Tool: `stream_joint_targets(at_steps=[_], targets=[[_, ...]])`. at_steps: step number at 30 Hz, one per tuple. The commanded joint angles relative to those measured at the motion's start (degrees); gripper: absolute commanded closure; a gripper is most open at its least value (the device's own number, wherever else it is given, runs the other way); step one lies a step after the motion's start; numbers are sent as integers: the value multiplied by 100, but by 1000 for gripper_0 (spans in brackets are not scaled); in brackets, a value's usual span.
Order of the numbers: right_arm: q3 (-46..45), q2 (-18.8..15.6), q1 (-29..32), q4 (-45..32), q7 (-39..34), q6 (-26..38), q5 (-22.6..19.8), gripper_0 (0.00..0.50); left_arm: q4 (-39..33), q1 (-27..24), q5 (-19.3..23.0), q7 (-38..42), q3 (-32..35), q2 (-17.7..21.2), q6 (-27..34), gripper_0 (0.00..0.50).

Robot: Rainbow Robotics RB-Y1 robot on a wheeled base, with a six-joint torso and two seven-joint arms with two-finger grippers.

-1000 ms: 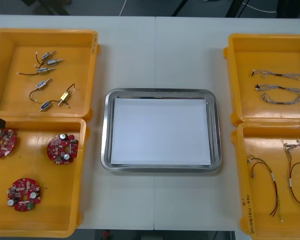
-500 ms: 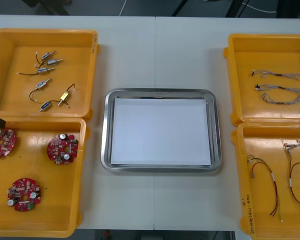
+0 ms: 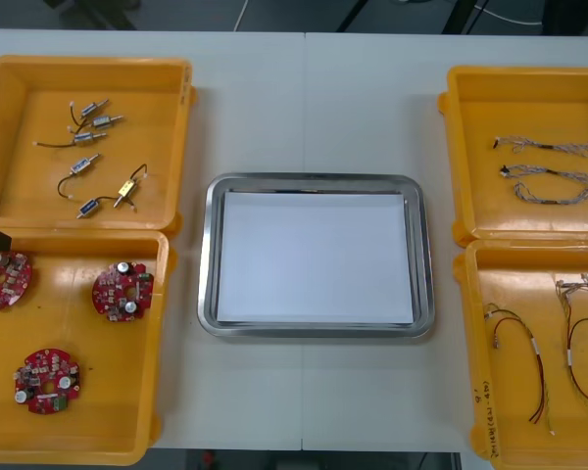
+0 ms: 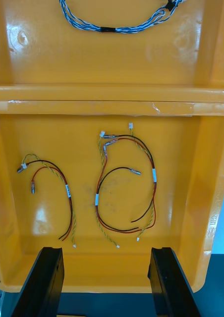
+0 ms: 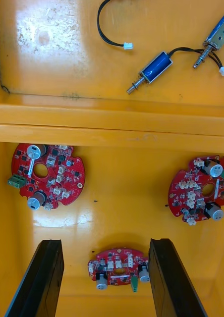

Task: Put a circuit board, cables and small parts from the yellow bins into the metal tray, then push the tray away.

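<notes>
Plainly the left pincer point(image 5: 106, 247), open, hangs over the yellow bin point(image 5: 112, 130) at the bench's near left corner, one circuit board point(image 5: 119, 267) lying squarely between its fingers; the right pincer point(image 4: 106, 252), open too, hangs over cables point(image 4: 124, 188).

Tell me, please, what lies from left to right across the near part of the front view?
From the left: near left bin with three circuit boards → tray → near right bin with red and yellow cables.

light: bright, even, overhead | glare: yellow bin point(image 5: 45, 32) floor | shadows: faint
</notes>
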Motion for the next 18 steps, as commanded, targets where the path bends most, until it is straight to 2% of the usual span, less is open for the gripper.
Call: stream_joint_targets(at_steps=[1,18], targets=[[42,-48,-121,-114,-183,37,-40,0,-54,-172,5,549,-42,81,42,0],[42,-48,-121,-114,-183,37,-40,0,-54,-172,5,549,-42,81,42,0]])
